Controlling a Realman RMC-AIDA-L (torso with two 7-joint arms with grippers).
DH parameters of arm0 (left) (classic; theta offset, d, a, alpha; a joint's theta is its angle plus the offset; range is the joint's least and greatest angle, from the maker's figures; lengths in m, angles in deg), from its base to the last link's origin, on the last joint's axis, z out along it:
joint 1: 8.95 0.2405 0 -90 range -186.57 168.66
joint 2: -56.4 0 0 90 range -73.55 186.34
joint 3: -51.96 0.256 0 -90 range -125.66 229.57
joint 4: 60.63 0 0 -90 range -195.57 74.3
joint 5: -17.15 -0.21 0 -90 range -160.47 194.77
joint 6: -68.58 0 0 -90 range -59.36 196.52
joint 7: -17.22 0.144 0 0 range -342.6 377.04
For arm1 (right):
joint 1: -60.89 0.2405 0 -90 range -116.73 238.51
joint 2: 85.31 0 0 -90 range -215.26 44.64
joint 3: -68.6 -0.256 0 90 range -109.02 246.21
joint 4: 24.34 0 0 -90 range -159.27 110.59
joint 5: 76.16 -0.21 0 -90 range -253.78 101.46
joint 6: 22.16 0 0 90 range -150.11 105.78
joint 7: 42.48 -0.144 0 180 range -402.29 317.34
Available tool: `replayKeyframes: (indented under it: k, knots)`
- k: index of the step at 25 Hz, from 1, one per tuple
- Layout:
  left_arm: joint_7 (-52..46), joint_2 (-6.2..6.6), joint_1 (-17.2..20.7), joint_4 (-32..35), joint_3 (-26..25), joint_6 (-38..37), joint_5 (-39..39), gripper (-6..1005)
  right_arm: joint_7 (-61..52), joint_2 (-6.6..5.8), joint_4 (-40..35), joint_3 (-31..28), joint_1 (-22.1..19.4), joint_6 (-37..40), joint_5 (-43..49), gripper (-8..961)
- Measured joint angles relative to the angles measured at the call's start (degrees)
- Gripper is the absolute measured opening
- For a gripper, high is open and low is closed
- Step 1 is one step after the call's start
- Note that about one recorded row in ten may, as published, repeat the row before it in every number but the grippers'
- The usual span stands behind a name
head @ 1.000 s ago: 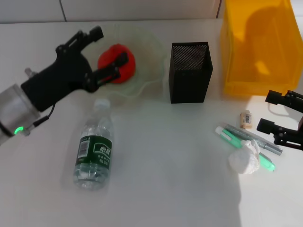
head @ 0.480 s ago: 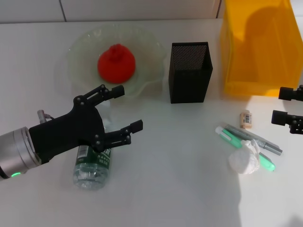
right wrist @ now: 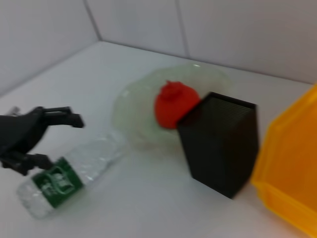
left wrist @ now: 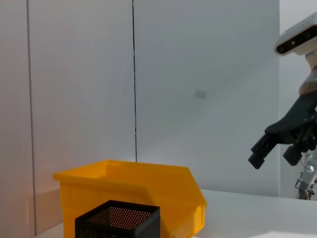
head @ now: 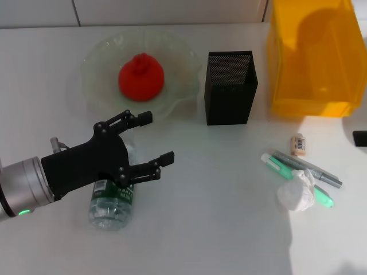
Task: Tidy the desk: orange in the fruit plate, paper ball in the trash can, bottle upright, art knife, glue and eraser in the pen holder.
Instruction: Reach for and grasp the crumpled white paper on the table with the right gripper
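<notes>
Bottle is lying on its side on the surface, near left (orange already sits in the fruit plate). Left end effector hovers right over it, fingers spread apart.

Count on the worktop: 1 orange, 1 fruit plate, 1 bottle, 1 pen holder, 1 trash can, 1 eraser, 1 glue, 1 art knife, 1 paper ball.
</notes>
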Motion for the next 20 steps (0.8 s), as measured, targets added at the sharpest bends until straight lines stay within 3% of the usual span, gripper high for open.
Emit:
replayKeyframes:
  k: [5,9,20]
  knots:
    - [-1.3,-0.03,-0.3,0.2,0.1,0.9,-0.4,874,-9.3,-0.21,-9.6,2.5,0.7,0.8,7.6,798]
    - [-2.1,-0.03,-0.4,0.3,0.1,1.5,-0.4,873,-19.1,-0.24,-16.2,8.0,2.1,3.9,16.9,798]
    - [-2.2,-0.03,-0.4,0.3,0.3,1.9,-0.4,872,-30.4,-0.39,-18.9,11.1,4.0,5.6,23.8,798]
